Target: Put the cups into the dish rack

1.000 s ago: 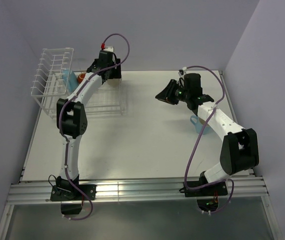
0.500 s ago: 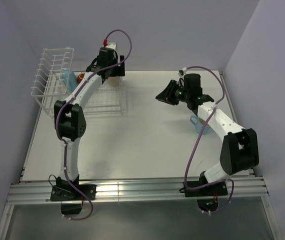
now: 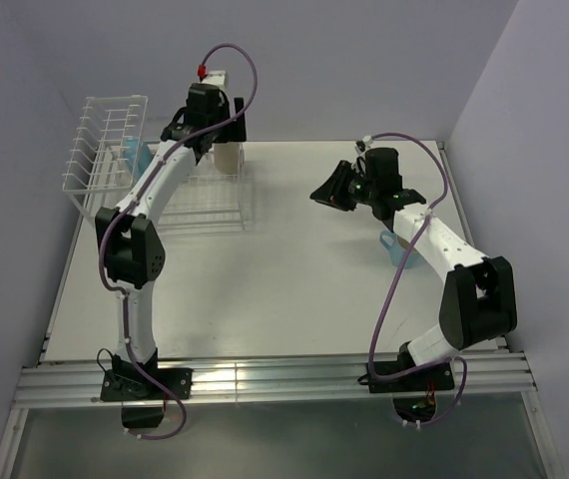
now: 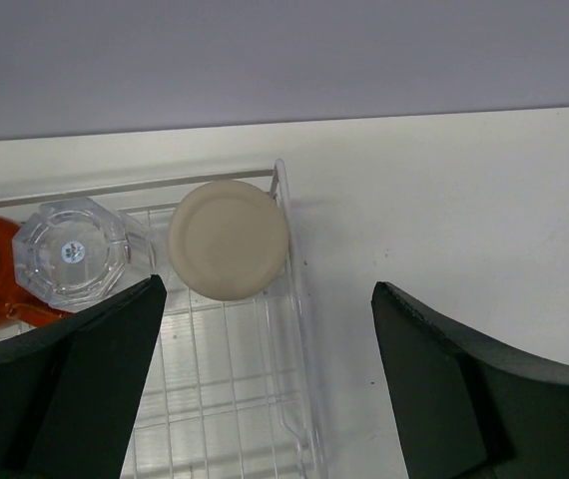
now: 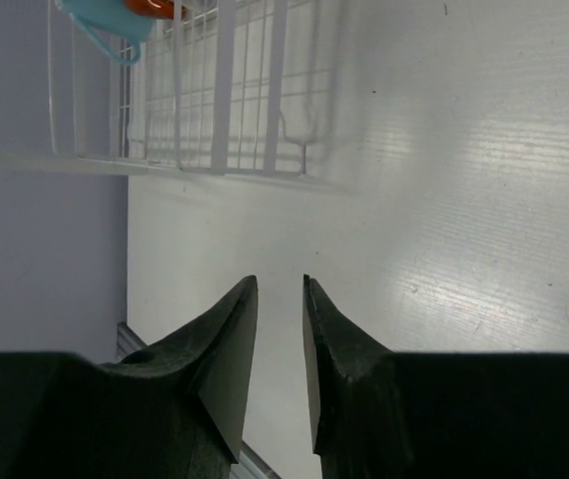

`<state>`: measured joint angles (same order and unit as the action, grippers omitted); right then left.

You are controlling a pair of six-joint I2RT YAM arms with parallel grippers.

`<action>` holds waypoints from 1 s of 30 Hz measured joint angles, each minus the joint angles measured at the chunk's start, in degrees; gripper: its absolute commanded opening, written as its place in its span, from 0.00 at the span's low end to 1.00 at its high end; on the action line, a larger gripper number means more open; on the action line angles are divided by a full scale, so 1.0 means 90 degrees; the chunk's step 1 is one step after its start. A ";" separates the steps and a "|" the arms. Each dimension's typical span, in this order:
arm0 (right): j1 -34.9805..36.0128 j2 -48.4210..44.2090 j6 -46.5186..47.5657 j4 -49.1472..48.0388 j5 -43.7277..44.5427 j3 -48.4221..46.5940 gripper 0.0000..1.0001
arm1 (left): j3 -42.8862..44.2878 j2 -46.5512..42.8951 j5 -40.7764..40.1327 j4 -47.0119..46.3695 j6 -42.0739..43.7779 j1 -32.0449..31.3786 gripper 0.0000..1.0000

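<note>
My left end effector [image 4: 267,289] gapes empty above the dish rack [image 4: 281,188]. My right end effector [image 5: 280,284] is barely parted. The light blue mug [image 3: 396,248], well right of the rack, looks rigid and slick, so I'd pinch its rim.

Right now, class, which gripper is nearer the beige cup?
Left. The left gripper hovers open just above the beige cup in the dish rack; the right gripper is well off to its right, outside the rack.

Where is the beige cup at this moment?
In the left wrist view the beige cup sits in the far right corner of the dish rack, just to the right of the clear tumbler.
</note>
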<state>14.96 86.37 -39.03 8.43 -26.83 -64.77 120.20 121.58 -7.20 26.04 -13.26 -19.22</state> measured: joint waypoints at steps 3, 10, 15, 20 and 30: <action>0.0032 -0.0024 0.0046 0.0073 0.0104 -0.0002 0.33 | -0.0002 -0.0223 -0.0024 0.0090 -0.0019 0.0000 0.91; 0.0168 -0.0435 0.0255 0.0534 0.0682 -0.0002 0.33 | -0.0401 -0.1666 -0.0155 0.0622 -0.0330 0.0000 0.92; 0.0270 -0.1212 0.0520 0.1178 0.1756 -0.0002 0.36 | -0.0988 -0.3395 -0.0369 0.0981 -0.0605 0.0000 0.93; 0.0267 -0.1921 0.0707 0.1676 0.3050 0.0138 0.46 | -0.2305 -0.5338 -0.0474 0.1035 -0.0724 0.0000 0.93; -0.0338 -0.2169 0.0602 0.2710 0.4719 0.0784 0.46 | -0.4209 -0.6649 0.0039 0.0794 -0.0996 0.0000 0.93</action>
<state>11.92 66.85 -33.61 32.82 15.64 -57.71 82.32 61.73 -6.85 33.19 -22.22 -19.22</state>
